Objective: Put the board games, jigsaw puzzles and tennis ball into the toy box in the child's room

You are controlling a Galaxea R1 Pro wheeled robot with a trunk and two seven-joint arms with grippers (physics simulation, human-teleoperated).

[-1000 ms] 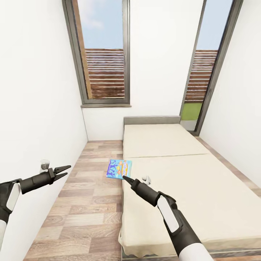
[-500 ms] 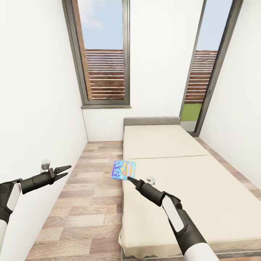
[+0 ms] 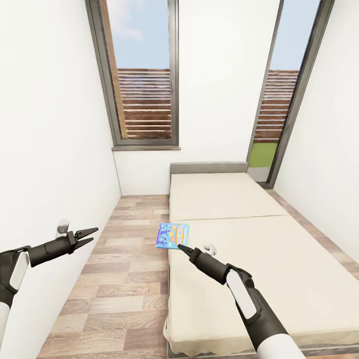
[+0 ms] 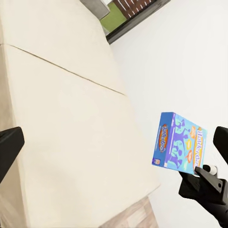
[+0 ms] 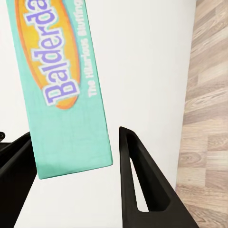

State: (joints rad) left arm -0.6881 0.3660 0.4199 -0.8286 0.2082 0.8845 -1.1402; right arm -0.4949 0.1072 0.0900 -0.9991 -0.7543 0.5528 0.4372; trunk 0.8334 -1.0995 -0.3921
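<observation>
One of the board games (image 3: 172, 236), a thin blue box with cartoon print, hangs in the air over the left edge of the bed (image 3: 249, 249), a beige mattress on a dark frame. My right gripper (image 3: 182, 248) is shut on its lower end. In the right wrist view the box's teal side (image 5: 61, 95) stands between the two black fingers (image 5: 137, 185). The left wrist view shows the same box (image 4: 178, 145) upright above the right gripper (image 4: 199, 183). My left gripper (image 3: 89, 235) is open and empty, held out near the left wall.
White walls close in on both sides, the left wall (image 3: 45, 149) right beside my left arm. Wood plank floor (image 3: 124, 279) runs between that wall and the bed. Two tall dark-framed windows (image 3: 144, 75) stand at the far end. A small grey fitting (image 3: 62, 227) sits on my left arm, by the gripper.
My right gripper has carried the blue game box a little to the right and slightly down, from over the floor to over the bed's edge. The left arm has not moved.
</observation>
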